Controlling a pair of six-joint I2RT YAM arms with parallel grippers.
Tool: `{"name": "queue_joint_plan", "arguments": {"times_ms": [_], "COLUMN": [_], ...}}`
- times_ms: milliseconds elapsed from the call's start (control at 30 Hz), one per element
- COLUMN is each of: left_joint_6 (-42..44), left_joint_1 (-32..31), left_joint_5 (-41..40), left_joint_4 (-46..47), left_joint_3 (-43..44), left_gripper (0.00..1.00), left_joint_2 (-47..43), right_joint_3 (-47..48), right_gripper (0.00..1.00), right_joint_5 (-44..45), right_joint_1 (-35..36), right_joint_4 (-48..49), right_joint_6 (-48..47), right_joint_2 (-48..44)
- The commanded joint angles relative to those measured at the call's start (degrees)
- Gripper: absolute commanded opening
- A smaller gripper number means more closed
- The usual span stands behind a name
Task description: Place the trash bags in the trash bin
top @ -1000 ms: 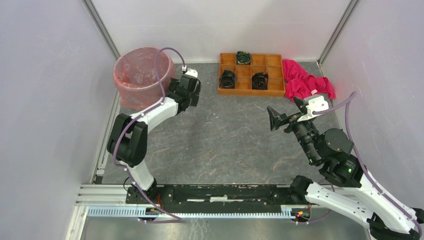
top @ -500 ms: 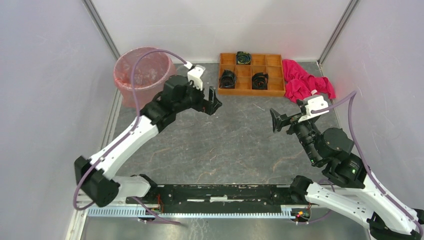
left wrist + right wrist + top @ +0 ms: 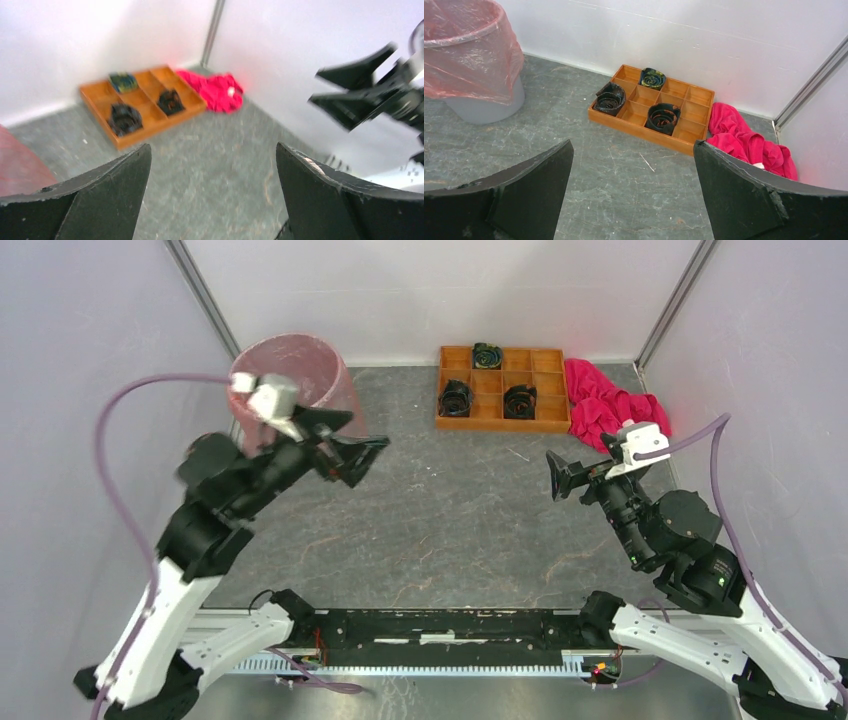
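The trash bag (image 3: 469, 55) lines the trash bin (image 3: 484, 107), cropped, left of parted right gripper (image 3: 632, 145); left gripper (image 3: 213, 146) parted, view blurred; grey table (image 3: 460, 520), white walls (image 3: 450, 290).

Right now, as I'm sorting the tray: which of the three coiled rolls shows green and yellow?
The roll alone in the tray's back row; the two front-row rolls look mostly black.

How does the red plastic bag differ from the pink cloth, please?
The trash bag is thin, translucent and pale red; the pink cloth is opaque and vivid magenta. The bag is draped over the rim of the trash bin, while the cloth lies crumpled on the table beside the tray. Both are soft and wrinkled.
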Motion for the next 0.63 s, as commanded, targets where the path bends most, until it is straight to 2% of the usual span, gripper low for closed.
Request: {"name": "queue_joint_plan", "arguments": {"times_ms": [0,167,600], "left_joint_6": [-3.4,-3.8,-4.7], "left_joint_1": [0.1,0.1,0.1], "left_joint_5": [-9.8,-14.5,-15.5], "left_joint_4": [-0.5,-1.3,-2.2], "left_joint_3": [3.6,5.1,6.6], "left_gripper": [1.0,1.0,1.0], "left_joint_2": [-5.2,-6.9,-7.2], "right_joint_3": [2.3,3.7,3.2], "right_gripper": [0.98,0.98,0.98], "right_joint_5": [0.4,1.7,2.6], "right_joint_1": [0.2,0.2,0.2], "right_joint_4": [-1.0,-1.6,-1.3], "right_joint_6": [0.7,0.8,2.1], "right_joint_2": [0.5,1.7,2.7]}}
